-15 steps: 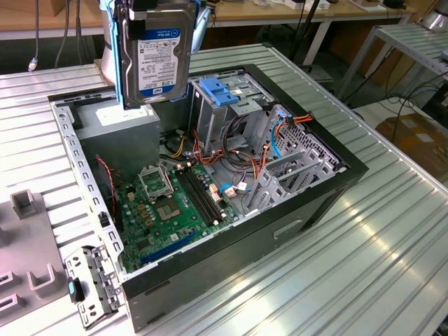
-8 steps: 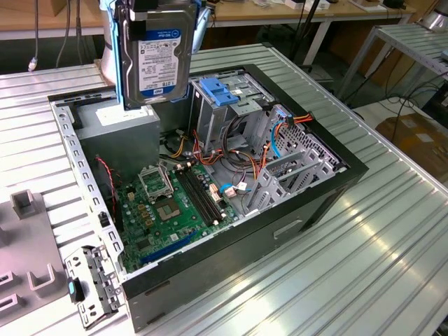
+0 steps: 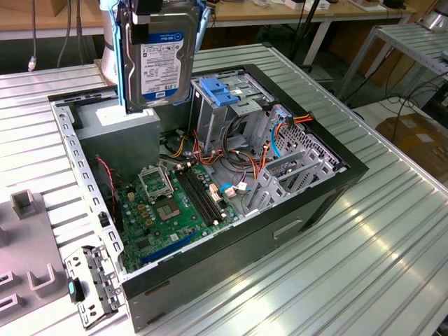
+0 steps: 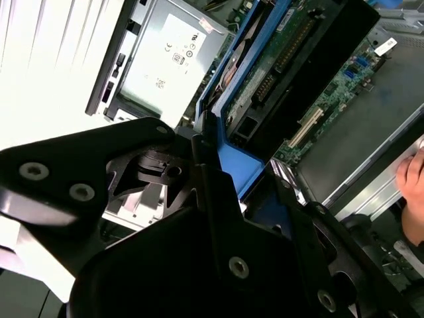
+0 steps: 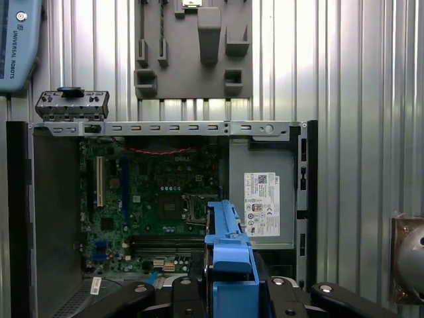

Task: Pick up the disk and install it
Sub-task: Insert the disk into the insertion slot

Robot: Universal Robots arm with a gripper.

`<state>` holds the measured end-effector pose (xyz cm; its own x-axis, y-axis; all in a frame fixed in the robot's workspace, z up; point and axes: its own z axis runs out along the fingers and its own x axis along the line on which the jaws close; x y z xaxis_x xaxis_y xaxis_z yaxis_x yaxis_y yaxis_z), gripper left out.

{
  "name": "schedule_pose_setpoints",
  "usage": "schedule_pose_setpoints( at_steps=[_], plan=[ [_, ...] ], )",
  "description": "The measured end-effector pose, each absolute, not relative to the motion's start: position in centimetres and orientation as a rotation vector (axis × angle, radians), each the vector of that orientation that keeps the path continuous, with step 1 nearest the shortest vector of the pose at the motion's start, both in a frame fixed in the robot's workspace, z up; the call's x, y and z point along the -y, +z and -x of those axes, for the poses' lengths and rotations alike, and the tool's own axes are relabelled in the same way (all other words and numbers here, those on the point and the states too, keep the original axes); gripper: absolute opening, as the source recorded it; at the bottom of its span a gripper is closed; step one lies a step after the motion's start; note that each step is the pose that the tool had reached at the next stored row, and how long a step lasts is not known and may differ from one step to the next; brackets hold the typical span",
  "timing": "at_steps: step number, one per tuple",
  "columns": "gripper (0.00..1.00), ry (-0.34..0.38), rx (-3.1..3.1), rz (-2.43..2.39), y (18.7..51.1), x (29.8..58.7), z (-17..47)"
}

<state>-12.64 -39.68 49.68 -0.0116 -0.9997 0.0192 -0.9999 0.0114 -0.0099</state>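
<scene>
- The gripper is clenched on the disk and holds it upright in the air, with the label side toward the exterior camera.
- The disk hangs over the grey power supply, at one corner of the open case.
- In the first wrist view, the disk's blue rail sits inside the gripper, and the motherboard lies below.
- The blue latch plate is near the disk, on the exterior view's right.
- In the second wrist view, a hand is at the case wall.

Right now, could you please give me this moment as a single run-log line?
gripper: shut on the disk | disk: upright, held above the open computer case | install: not yet done
</scene>
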Motion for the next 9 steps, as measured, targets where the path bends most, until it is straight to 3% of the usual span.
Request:
schedule_pose_setpoints(
  at_steps=[9],
  plan=[
    [0.37, 0.032, 2.23, -2.204, 49.68, 40.19, 12.64]
  ],
)
